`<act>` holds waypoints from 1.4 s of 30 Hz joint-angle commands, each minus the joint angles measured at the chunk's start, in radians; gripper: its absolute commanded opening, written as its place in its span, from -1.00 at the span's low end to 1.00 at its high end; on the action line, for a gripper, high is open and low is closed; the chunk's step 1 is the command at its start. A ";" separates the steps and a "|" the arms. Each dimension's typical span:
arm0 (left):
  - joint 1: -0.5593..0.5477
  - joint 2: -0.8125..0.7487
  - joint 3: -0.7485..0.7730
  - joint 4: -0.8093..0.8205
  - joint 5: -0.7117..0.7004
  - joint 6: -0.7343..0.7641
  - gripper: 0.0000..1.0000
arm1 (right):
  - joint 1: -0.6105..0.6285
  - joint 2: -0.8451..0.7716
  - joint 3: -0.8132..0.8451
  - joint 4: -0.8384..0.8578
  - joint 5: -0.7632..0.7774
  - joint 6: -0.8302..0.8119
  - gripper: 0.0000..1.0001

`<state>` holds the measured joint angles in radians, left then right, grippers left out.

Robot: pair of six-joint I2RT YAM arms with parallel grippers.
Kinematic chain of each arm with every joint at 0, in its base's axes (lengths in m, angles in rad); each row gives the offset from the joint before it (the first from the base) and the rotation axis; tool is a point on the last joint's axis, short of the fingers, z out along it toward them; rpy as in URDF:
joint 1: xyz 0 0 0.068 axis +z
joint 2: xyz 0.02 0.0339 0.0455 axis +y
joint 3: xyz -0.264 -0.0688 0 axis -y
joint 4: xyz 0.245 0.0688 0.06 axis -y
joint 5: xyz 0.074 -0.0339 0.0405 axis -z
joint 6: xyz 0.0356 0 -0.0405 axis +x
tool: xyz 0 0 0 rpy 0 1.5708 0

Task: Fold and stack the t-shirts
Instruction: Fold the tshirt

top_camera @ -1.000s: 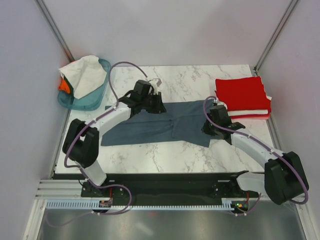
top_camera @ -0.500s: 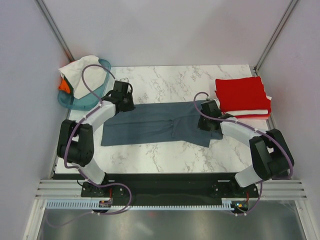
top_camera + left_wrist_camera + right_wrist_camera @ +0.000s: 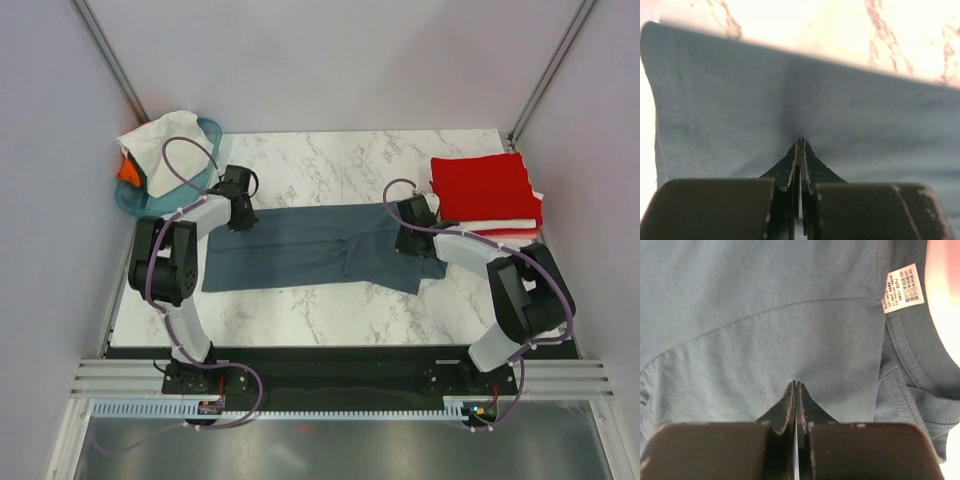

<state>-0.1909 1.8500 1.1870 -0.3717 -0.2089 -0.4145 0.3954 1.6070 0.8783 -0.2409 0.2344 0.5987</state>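
Observation:
A slate blue-grey t-shirt lies spread flat across the middle of the marble table. My left gripper is shut, its tips pressed onto the shirt's far left corner near the hem. In the left wrist view the gripper dents the cloth, and a shadowed crease runs up from the tips. My right gripper is shut too. Its tips rest on the shirt left of the collar label. No cloth shows between either pair of jaws.
A folded red t-shirt lies on a folded white one at the far right. A teal basket at the far left corner holds a white t-shirt and an orange one. Grey walls enclose the table.
My left gripper has swept left along the shirt's far edge to its left corner and closed. The right gripper stayed shut and shifted slightly left and farther back. The shirt's far edge lies flatter.

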 commanded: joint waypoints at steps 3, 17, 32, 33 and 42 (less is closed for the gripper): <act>0.045 0.066 0.077 -0.015 0.023 -0.069 -0.95 | 0.002 0.039 0.031 0.009 0.034 0.013 -1.00; 0.039 0.028 -0.087 -0.006 0.103 -0.282 -0.95 | -0.110 0.182 0.123 0.009 -0.021 0.041 -1.00; -0.116 -0.198 -0.306 -0.016 0.145 -0.374 -0.95 | -0.150 0.458 0.491 -0.050 -0.033 0.016 -1.00; -0.125 -0.213 -0.320 -0.016 0.144 -0.379 -0.95 | -0.159 0.493 0.514 -0.057 -0.038 0.013 -1.00; -0.160 -0.423 -0.509 -0.044 0.073 -0.466 -0.96 | -0.185 0.665 0.784 -0.146 -0.061 -0.068 -1.00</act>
<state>-0.3500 1.5051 0.7475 -0.3237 -0.0711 -0.8127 0.2245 2.1952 1.6024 -0.2939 0.1719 0.5854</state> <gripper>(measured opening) 0.026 0.007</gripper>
